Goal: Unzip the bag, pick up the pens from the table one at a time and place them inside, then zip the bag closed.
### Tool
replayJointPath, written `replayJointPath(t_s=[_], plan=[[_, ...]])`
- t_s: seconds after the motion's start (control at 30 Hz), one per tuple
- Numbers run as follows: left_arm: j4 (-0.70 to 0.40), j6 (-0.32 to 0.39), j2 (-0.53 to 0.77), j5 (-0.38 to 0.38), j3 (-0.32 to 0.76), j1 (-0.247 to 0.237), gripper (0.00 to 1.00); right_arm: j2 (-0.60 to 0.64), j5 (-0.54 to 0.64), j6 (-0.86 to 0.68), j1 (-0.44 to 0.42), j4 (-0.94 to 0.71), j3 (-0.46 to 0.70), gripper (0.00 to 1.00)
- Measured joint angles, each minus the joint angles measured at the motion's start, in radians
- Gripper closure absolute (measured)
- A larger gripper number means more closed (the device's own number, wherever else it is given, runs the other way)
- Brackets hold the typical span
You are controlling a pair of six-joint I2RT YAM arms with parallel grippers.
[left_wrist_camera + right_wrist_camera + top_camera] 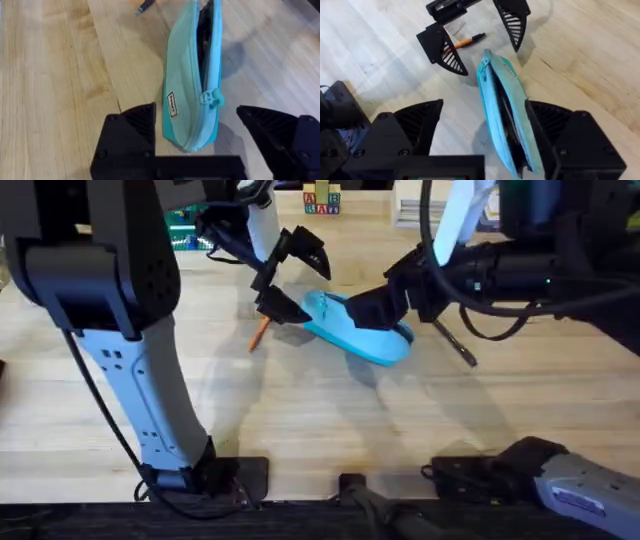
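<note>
The light blue bag (360,335) lies mid-table on its narrow side, zipper up and gaping along most of its length. In the left wrist view the bag (192,75) has its zipper pull (210,96) near the closer end. My left gripper (303,280) is open and straddles that end without touching it. My right gripper (485,125) is open above the other end of the bag (502,105), which leans toward one finger (560,130). An orange pen (260,335) lies left of the bag. A thin dark pen (455,343) lies to its right.
The light wood table (330,420) is bare in front of the bag. Coloured letter blocks (322,200) and other clutter stand at the far edge. The arm bases and cables (480,475) take up the near edge.
</note>
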Motion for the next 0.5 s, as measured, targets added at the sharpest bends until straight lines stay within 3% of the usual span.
replayJointPath(t_s=[0.2,0.5], plan=[[-0.027,0.000,-0.022,-0.006,0.000,0.021,0.006,-0.027,0.028,0.000,0.000,-0.013,0.000,0.004],[-0.132,0.000,-0.232,-0.062,0.010,0.056,0.006,-0.115,0.063,-0.003,0.000,-0.081,0.000,0.004]])
